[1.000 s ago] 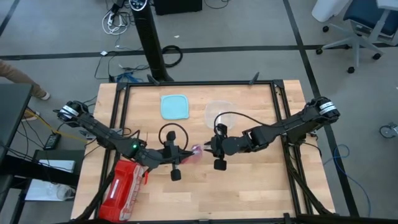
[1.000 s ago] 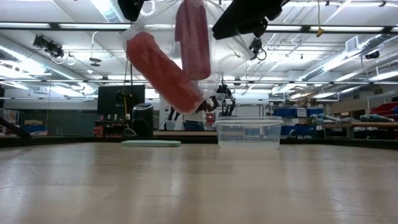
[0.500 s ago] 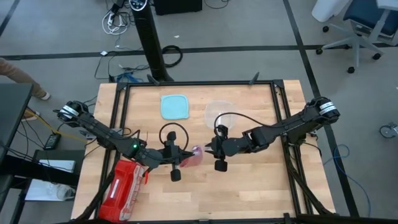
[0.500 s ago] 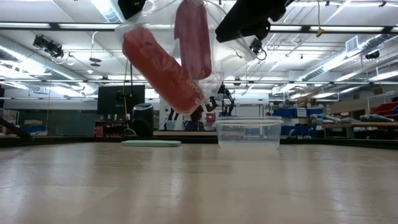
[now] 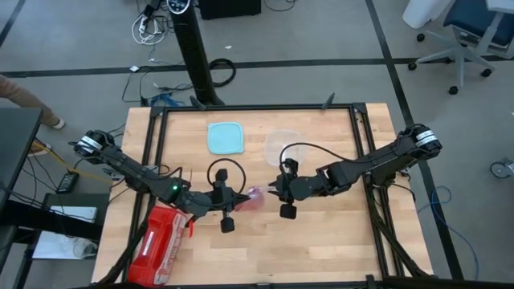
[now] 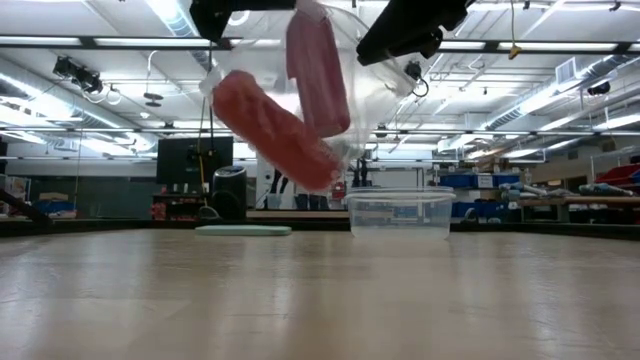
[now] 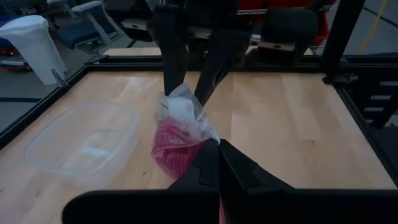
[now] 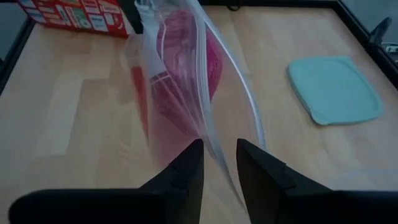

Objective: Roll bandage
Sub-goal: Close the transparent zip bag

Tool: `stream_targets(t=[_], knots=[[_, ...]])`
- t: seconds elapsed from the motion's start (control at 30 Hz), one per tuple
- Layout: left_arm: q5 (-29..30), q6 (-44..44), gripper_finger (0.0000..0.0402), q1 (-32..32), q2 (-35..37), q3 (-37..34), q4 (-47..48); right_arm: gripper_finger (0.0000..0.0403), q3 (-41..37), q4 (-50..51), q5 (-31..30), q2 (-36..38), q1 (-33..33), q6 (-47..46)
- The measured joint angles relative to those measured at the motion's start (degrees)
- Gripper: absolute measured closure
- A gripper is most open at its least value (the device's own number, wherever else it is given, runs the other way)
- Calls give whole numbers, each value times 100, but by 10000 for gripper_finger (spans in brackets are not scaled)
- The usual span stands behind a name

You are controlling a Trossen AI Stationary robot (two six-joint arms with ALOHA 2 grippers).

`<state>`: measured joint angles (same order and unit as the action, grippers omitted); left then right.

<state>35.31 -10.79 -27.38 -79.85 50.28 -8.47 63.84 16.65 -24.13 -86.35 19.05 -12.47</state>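
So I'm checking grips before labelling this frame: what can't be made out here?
- Low view: left claw cut off by the top edge; the right claw and the bandage rolls in the clear bag show.
- High view: bag too small to see the grip.
- Right wrist view: right claw at the bag film; contact unclear.

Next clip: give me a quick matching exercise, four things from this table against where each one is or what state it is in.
Things:
1. bandage rolls
2. teal lid
3. clear tub
4. red case

Places or states:
A. flat on the table's far side, left of the tub
B. at the table's near left corner
C. inside a clear bag held above the table
D. empty, no lid on

Pairs: 1-C, 2-A, 3-D, 4-B
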Motion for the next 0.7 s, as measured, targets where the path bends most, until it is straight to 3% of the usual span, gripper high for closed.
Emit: stream_targets(t=[0.7], knots=[[-2,-59,402,0,0,0,13,296,8,-235,128,31,74,-348]])
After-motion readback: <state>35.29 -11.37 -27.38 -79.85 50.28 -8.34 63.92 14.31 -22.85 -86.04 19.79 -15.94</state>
